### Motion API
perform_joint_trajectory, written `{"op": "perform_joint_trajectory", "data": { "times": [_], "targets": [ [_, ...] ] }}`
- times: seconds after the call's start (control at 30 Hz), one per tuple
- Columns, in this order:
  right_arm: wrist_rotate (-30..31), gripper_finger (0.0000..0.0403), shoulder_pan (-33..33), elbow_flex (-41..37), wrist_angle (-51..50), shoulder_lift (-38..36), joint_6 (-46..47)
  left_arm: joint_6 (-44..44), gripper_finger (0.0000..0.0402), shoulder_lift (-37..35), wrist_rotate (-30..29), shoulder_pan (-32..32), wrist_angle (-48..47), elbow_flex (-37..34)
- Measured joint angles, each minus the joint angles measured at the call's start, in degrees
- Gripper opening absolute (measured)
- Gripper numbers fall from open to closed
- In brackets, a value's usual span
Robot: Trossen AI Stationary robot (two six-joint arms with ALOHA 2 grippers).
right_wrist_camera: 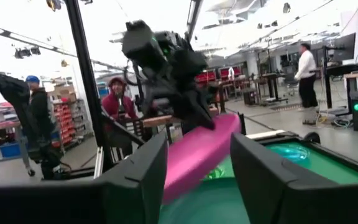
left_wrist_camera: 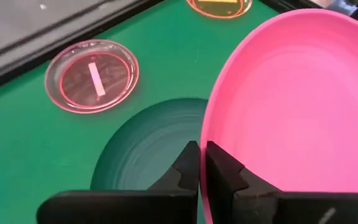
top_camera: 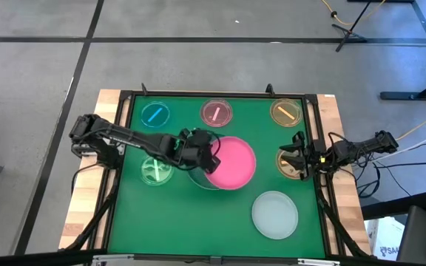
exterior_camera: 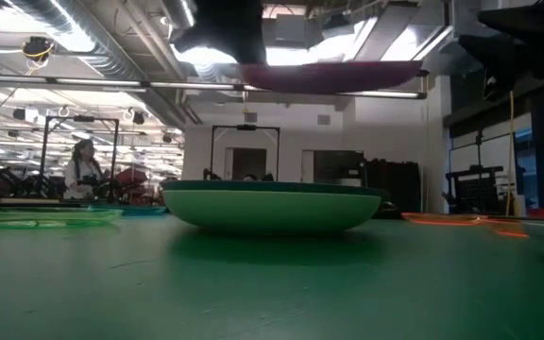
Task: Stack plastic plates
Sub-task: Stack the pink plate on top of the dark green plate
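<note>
Left hand (top_camera: 211, 164) grips the pink plate (top_camera: 233, 162) by its rim – directly above the dark green plate (left_wrist_camera: 148, 149) – right hand (top_camera: 299, 159) open

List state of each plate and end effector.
Pink plate: held in the air by the left end effector.
Dark green plate: on the mat, under the pink.
White plate: on the mat, alone.
Right end effector: open, over the brown plate.

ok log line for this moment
left end effector: shut on pink plate, held above dark green plate | right end effector: open, idle at right edge
</note>
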Motion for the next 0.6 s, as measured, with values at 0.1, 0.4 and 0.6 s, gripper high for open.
{"op": "perform_joint_trajectory", "data": {
  "times": [0.1,0.4,0.6],
  "targets": [
    [-0.87,0.0177,0.00,0.00,0.68,0.00,-1.15,0.18,0.0003,0.05,0.67,0.39,0.33,-1.53],
    [-3.56,0.0177,0.00,0.00,0.85,0.00,0.48,-0.78,0.0002,-0.76,-1.16,0.37,-3.97,-1.52],
    [-7.24,0.0177,0.00,0.00,-0.21,0.00,1.74,0.94,0.0002,-0.72,-3.27,2.55,-3.36,-2.54]
  ]
}}
